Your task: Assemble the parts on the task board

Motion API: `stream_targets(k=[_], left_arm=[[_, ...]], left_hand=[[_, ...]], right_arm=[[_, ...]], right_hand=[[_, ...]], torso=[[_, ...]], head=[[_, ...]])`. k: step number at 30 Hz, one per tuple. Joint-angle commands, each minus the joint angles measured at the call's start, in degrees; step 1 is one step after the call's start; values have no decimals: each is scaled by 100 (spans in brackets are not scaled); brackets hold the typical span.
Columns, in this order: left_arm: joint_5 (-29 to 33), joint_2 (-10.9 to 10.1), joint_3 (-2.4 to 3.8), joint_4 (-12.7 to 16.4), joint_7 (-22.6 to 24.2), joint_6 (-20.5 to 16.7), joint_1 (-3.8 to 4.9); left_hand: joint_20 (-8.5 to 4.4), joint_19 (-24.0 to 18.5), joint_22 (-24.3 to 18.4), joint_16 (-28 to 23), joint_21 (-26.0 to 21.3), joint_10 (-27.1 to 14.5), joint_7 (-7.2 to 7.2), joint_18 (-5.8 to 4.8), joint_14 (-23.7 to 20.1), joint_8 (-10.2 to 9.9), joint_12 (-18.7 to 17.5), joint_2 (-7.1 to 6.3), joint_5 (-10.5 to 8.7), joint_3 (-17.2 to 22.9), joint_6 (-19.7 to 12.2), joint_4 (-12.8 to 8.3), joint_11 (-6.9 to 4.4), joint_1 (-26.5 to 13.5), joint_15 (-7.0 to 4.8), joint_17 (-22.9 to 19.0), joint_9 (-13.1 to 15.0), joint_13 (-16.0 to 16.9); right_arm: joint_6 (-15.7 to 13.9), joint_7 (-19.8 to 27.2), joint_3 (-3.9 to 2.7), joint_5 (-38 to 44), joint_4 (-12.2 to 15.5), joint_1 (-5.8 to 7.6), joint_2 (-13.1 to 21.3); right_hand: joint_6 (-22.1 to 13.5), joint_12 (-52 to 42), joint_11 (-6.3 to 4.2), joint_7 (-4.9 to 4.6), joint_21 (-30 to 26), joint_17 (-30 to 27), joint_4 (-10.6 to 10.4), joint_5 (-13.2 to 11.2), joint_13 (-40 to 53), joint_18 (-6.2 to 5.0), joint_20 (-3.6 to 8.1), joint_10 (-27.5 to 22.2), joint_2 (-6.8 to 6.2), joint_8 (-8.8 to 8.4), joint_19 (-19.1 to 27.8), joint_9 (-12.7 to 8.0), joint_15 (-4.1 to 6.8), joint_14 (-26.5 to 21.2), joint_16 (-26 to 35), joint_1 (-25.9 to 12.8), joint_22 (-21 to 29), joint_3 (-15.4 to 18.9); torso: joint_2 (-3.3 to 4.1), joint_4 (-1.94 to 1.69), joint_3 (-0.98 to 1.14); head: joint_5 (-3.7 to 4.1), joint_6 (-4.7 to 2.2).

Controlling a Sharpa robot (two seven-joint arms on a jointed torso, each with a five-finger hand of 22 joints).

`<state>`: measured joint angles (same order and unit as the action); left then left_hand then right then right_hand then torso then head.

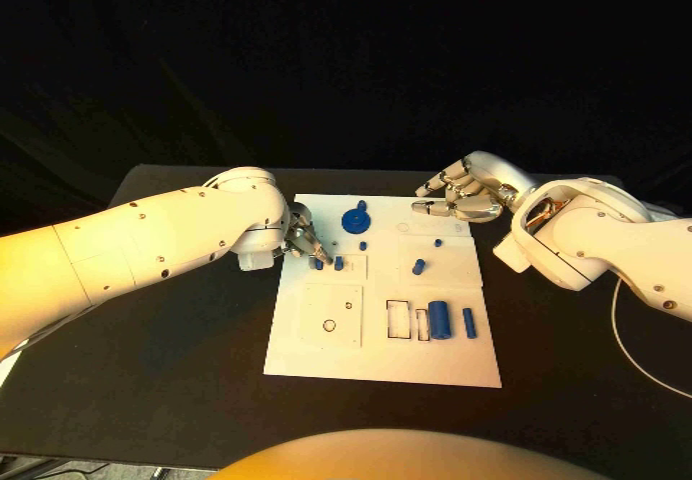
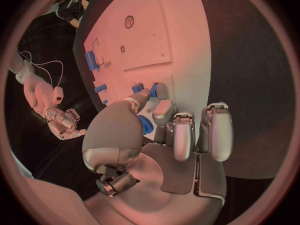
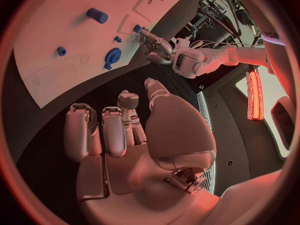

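Left hand [image 1: 300, 240] hung low over the far-left part of the task board [image 1: 433, 365], fingertips drawn together around a small blue peg [image 1: 317, 263] — pinching it, as far as the head view and its own wrist view let me judge, though the fingers hid the contact itself. A second blue peg [image 1: 338, 263] stood just beside it on the same raised square, which suggested the hand was working a peg at its seat there rather than carrying it elsewhere.

Right hand [image 1: 459, 196] hovered off the board's far right corner over the black table [image 1: 173, 340], fingers loosely curled and holding nothing. That seemed a waiting posture — clear of the board, leaving the left arm room.

On the board, a blue gear [image 1: 356, 217] sat near the far edge, a tilted blue pin [image 1: 418, 266] lay mid-right, and a larger blue cylinder [image 1: 438, 320] with a slimmer rod [image 1: 469, 322] beside it lay by the outlined slots. Several outlined recesses looked unfilled, so I judged the assembly well short of done.
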<state>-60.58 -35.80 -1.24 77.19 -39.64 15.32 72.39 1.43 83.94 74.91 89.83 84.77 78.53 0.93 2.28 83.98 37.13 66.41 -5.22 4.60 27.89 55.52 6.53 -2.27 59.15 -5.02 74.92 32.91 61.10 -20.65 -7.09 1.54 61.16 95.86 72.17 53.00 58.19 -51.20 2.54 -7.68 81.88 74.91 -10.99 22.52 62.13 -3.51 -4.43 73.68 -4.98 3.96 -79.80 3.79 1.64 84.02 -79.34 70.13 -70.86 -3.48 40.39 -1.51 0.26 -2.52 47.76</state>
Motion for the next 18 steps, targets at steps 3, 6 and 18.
stream_targets(k=[3,6,18], left_arm=[[-3,19,-24,-21,-211,48,-39],[-29,7,-23,-28,-216,24,-39],[-52,-226,-6,173,-70,-584,-38]], left_hand=[[-39,289,912,17,29,38,52,-60,602,-30,5,-49,-27,-177,25,64,-13,-133,-34,1508,-15,-7],[-39,294,920,17,33,41,51,-62,602,-30,1,-91,-29,-352,49,130,-15,-203,-35,1508,-19,-6],[-52,271,878,17,-15,-9,49,-48,602,-15,-105,-235,-43,-1085,50,382,-19,-373,-48,1508,-12,-115]], right_arm=[[55,31,0,10,7,-4,-1],[53,33,0,8,6,-4,-1],[53,37,0,7,-2,-5,2]], right_hand=[[33,1,3,14,-37,36,1,36,-8,-59,-10,-45,14,19,37,9,3,296,22,42,10,24],[33,1,3,14,-37,36,1,36,-8,-59,-10,-45,14,19,37,9,3,296,22,42,10,24],[33,1,3,14,-37,36,1,36,-8,-59,-10,-45,14,19,37,9,3,296,22,42,10,24]], torso=[[1,1,-4],[2,1,-3],[-2,-4,-6]], head=[[-2,-1],[-4,-5],[14,-1]])
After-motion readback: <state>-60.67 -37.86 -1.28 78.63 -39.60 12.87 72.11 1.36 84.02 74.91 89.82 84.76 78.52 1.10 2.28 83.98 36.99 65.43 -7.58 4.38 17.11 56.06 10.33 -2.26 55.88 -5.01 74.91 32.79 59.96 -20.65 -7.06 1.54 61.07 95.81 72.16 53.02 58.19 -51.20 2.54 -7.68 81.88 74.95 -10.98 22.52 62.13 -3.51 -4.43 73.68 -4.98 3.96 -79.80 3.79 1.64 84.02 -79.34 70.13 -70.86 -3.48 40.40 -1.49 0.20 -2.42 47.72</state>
